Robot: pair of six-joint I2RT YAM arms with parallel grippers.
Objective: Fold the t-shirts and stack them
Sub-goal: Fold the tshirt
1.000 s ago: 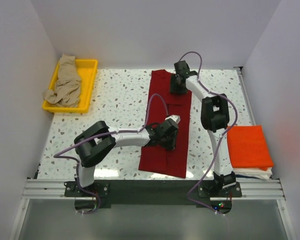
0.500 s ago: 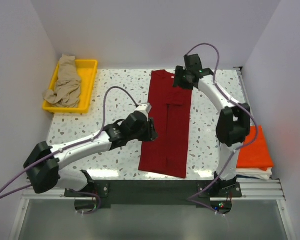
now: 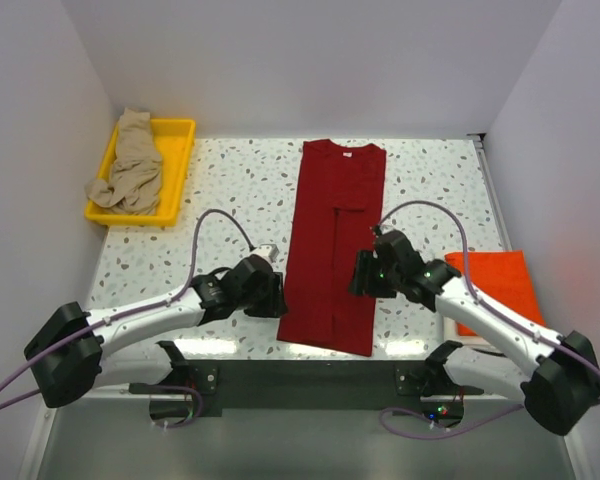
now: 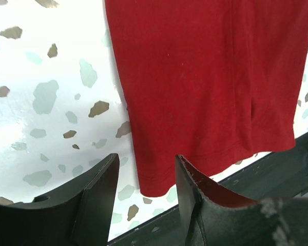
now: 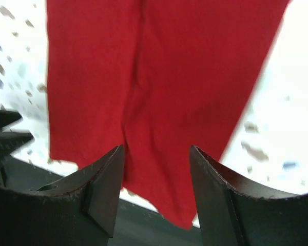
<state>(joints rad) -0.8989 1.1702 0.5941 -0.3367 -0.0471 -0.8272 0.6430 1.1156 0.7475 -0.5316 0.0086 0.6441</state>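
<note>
lying flat in the middle of the speckled table (image 3: 220, 200), the dark red shirt (image 3: 335, 240) is folded into a long narrow strip that runs from the far edge almost to the near edge, collar end away from the arms.

the left arm stretches low across the table from its base, elbow out to the far left, forearm reaching right. the left gripper (image 3: 276, 299) sits just beside the strip's left edge, near its bottom end. in the left wrist view its fingers (image 4: 100, 189) stand well apart with nothing between them, and the red shirt's (image 4: 205, 77) near corner lies on the table just beyond the gap.

the right arm mirrors it: elbow far out to the right, forearm reaching left. the right gripper (image 3: 361, 275) is at the strip's right edge, a little farther up than the left one. in the right wrist view its fingers (image 5: 105, 179) are spread, gripping nothing, with the red cloth (image 5: 159, 77) spread out under them.

the tan shirt (image 3: 130, 170) lies crumpled in a yellow tray (image 3: 178, 170) at the far left corner, spilling over its rim. the orange shirt (image 3: 500, 285) lies folded at the right side, partly behind the right arm.
</note>
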